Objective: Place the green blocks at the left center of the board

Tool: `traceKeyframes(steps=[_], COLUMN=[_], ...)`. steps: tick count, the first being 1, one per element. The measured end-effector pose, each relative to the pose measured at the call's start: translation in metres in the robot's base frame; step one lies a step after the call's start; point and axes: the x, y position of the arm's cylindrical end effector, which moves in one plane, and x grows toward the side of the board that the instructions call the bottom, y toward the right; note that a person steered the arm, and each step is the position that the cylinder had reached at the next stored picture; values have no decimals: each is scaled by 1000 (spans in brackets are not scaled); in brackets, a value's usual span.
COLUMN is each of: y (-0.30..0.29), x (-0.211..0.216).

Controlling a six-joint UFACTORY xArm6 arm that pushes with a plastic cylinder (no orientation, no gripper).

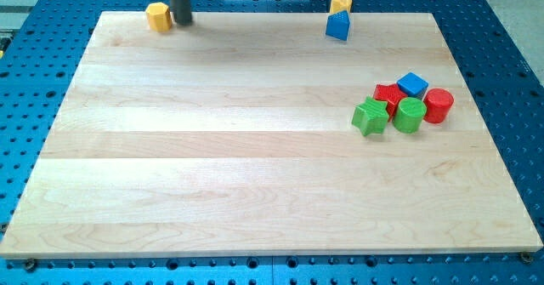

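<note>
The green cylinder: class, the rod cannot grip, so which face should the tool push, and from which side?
Push the green cylinder's right face, coming from the view's right. It must travel left, but the red cylinder touches that side and the green star block sits just left. My tip is far away.

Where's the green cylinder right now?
The green cylinder sits at the view's right, mid-height, between the green star block and the red cylinder.

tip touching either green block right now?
No: my tip sits by the yellow block at the view's top left, far from both green blocks.
</note>
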Motion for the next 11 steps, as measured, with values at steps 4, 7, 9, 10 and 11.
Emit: traceKeyframes(steps=[4,7,9,10,11], y=[211,280,281,281,314], x=[-7,107,113,113,105])
